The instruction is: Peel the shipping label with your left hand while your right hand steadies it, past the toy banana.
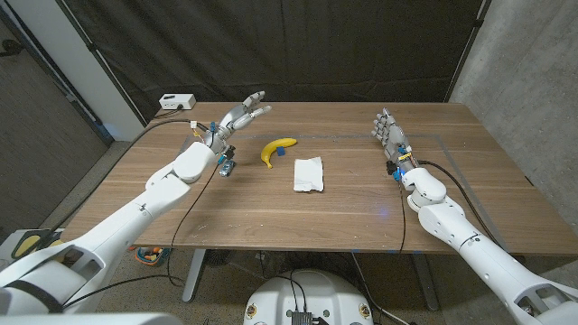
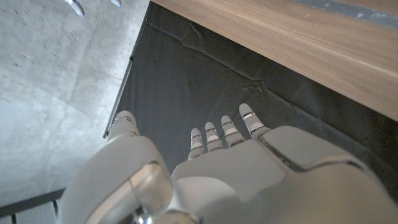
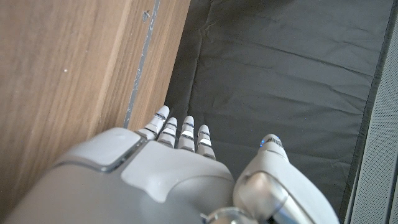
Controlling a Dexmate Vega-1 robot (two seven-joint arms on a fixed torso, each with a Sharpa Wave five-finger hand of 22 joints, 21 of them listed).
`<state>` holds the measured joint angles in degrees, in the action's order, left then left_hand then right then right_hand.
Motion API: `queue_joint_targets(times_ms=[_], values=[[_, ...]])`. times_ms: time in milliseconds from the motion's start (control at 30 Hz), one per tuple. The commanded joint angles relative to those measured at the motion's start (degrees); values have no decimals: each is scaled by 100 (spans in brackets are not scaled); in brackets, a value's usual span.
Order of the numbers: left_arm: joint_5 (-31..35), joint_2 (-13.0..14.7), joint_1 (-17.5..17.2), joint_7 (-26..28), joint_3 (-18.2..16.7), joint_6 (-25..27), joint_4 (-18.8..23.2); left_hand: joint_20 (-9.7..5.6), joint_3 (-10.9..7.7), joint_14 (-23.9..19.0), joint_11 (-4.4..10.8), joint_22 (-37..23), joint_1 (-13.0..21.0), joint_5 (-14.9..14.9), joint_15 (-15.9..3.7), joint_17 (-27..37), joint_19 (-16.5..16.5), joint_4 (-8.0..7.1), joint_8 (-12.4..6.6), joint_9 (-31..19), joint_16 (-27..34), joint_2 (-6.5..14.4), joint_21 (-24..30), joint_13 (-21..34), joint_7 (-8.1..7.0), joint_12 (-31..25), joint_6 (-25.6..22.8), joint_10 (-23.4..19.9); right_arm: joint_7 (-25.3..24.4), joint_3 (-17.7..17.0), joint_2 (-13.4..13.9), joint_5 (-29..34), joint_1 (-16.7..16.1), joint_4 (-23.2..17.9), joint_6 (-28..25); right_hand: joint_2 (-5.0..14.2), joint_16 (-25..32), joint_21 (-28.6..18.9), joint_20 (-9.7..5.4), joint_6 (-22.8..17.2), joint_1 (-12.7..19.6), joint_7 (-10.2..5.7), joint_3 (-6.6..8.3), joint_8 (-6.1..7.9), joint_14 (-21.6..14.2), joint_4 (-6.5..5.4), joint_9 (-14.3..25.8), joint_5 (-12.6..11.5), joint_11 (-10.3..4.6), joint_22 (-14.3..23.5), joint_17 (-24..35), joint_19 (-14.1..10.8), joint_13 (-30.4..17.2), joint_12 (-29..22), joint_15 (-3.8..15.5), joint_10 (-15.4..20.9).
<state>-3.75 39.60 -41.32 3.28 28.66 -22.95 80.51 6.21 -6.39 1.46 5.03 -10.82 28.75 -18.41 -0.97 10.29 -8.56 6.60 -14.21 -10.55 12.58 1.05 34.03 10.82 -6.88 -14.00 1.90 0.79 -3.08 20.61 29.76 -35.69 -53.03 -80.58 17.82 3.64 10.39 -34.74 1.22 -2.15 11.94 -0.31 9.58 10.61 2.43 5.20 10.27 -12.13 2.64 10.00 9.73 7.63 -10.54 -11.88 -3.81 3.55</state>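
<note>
Across the wooden table I have both arms raised and neither touching anything. My left hand hangs above the table's far left part, fingers spread and holding nothing; the left wrist view shows the same, its fingers reaching toward the dark curtain. My right hand stands at the far right, palm upright, fingers apart and straight, also holding nothing.

Between them, near the middle, lies the shipping label, a pale, slightly rumpled rectangle lying on the wood. The toy banana sits just beyond it toward my left hand, near but apart from it, with a small blue thing beside its curve that I cannot make out.

I judge the task as not yet begun. The trouble ahead: my left hand has to pass the banana to reach the label, so a low approach could knock the fruit onto it. The label looks light and loose, so if my right hand presses late or off-centre, it may slide instead of peeling. Thick fingers may also fail to catch so thin an edge.
</note>
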Motion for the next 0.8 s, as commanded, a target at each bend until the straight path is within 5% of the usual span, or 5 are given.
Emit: queue_joint_targets(times_ms=[33,800], values=[[970,450,192,-218,184,174,601,34,-1,-28,59,-12,154,20,18,33,13,93,-18,-24,19,-5,17,25,-17,-32,-70,-66,-123,-21,-34,50,-140,-119,116,17,18,14,16,-59,52,-15,24,29,-5,37,18,-31,15,33,16,4,-16,-31,-50,59],[2481,976,619,-1078,437,-44,1463,85,-37,-10,86,-8,778,35,80,54,74,306,-19,-33,-45,-173,-50,44,-52,-23,-325,-241,-280,-36,-101,126,-272,-198,247,22,16,64,13,-71,57,-17,16,30,-6,48,18,-30,17,35,17,-17,-16,-32,-52,63]])
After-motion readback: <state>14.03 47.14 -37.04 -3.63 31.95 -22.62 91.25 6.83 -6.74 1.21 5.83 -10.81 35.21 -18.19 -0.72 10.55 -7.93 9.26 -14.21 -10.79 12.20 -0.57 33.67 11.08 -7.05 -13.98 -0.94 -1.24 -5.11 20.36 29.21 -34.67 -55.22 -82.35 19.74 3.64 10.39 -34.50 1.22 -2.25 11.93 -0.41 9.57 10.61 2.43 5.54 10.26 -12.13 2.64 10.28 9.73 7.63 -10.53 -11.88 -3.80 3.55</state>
